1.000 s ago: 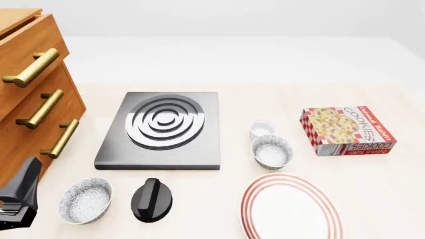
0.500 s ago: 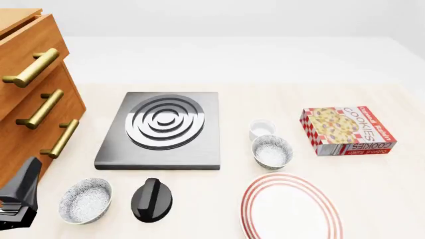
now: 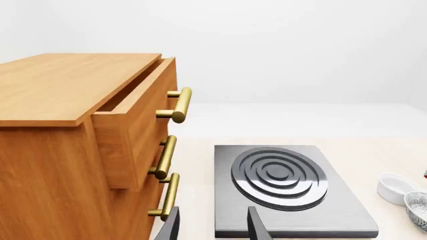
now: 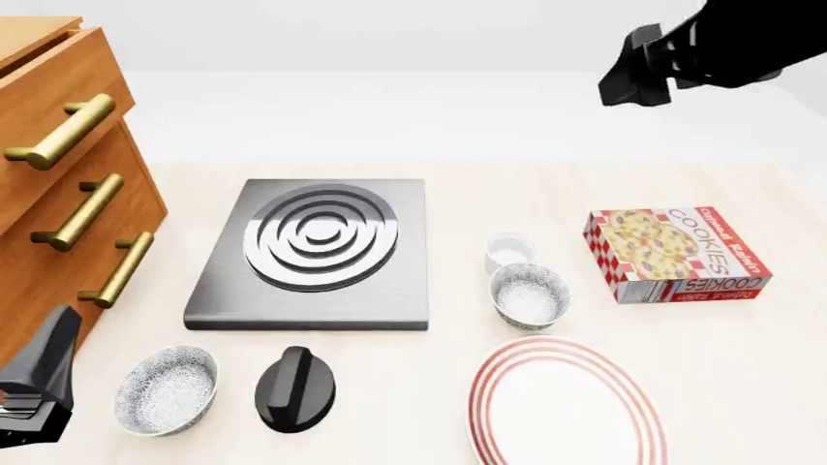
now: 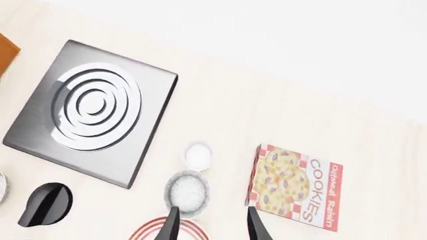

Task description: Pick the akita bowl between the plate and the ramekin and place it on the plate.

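The akita bowl (image 4: pixel 529 294), speckled white inside, sits between the small white ramekin (image 4: pixel 509 250) behind it and the red-ringed plate (image 4: pixel 566 402) in front. My right gripper (image 4: pixel 626 70) hangs high over the far right of the table, well above these things. In its wrist view the right gripper (image 5: pixel 213 227) is open and empty, with the bowl (image 5: pixel 187 190), ramekin (image 5: pixel 198 155) and a sliver of plate (image 5: pixel 150 234) far below. My left gripper (image 4: pixel 33 387) rests at the near left beside the drawers. The left gripper (image 3: pixel 213 230) is open, and the bowl (image 3: pixel 419 209) shows at the picture's edge.
A look-alike speckled bowl (image 4: pixel 166 389) and a black knob (image 4: pixel 294 387) lie at the near left. A grey burner plate (image 4: pixel 317 252) sits mid-table, a cookies box (image 4: pixel 675 254) to the right of the ramekin, and a wooden drawer cabinet (image 4: pixel 65 194) on the left with its top drawer ajar.
My right arm has come into the front view at the top right, where it did not show before. The left gripper and all table objects have stayed put.
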Controlling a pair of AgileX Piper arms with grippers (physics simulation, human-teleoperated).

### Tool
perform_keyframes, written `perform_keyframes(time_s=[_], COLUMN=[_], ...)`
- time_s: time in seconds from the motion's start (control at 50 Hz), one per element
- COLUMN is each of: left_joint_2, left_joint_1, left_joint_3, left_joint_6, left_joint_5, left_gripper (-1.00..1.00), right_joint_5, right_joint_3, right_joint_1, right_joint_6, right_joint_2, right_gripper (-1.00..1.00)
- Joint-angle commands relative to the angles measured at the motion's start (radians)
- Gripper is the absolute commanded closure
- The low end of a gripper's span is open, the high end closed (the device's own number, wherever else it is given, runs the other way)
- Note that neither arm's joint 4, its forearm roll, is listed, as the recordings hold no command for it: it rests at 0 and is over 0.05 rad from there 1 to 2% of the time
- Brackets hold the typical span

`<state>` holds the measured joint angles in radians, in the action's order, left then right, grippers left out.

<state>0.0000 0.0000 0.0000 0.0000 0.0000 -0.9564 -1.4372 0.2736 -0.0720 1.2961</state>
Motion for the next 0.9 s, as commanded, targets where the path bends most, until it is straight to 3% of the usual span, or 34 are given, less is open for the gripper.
perform_keyframes(time_s=[0.02, 0.04, 0.08, 0.1, 0.16, 0.56, 0.62, 0.66, 0.9], left_joint_2=[0.0, 0.0, 0.0, 0.0, 0.0, 0.0, 0.0, 0.0, 0.0], left_joint_1=[0.0, 0.0, 0.0, 0.0, 0.0, 0.0, 0.0, 0.0, 0.0], left_joint_3=[0.0, 0.0, 0.0, 0.0, 0.0, 0.0, 0.0, 0.0, 0.0], left_joint_6=[0.0, 0.0, 0.0, 0.0, 0.0, 0.0, 0.0, 0.0, 0.0], left_joint_5=[0.0, 0.0, 0.0, 0.0, 0.0, 0.0, 0.0, 0.0, 0.0], left_gripper=[-1.0, -1.0, -1.0, -1.0, -1.0, -1.0, -1.0, -1.0, -1.0], right_joint_5=[0.041, 0.042, 0.06, 0.068, 0.09, 0.223, 0.234, 0.243, 0.355], right_joint_3=[0.086, 0.083, 0.095, 0.103, 0.12, 0.221, 0.227, 0.235, 0.362], right_joint_1=[-0.007, 0.017, 0.001, 0.017, 0.026, 0.011, 0.006, 0.038, 0.023], right_joint_6=[0.043, 0.089, 0.068, 0.098, 0.112, 0.173, 0.196, 0.245, 0.26], right_joint_2=[0.046, 0.058, 0.056, 0.067, 0.082, 0.14, 0.142, 0.152, 0.195], right_gripper=[-1.0, -1.0, -1.0, -1.0, -1.0, -1.0, -1.0, -1.0, -1.0])
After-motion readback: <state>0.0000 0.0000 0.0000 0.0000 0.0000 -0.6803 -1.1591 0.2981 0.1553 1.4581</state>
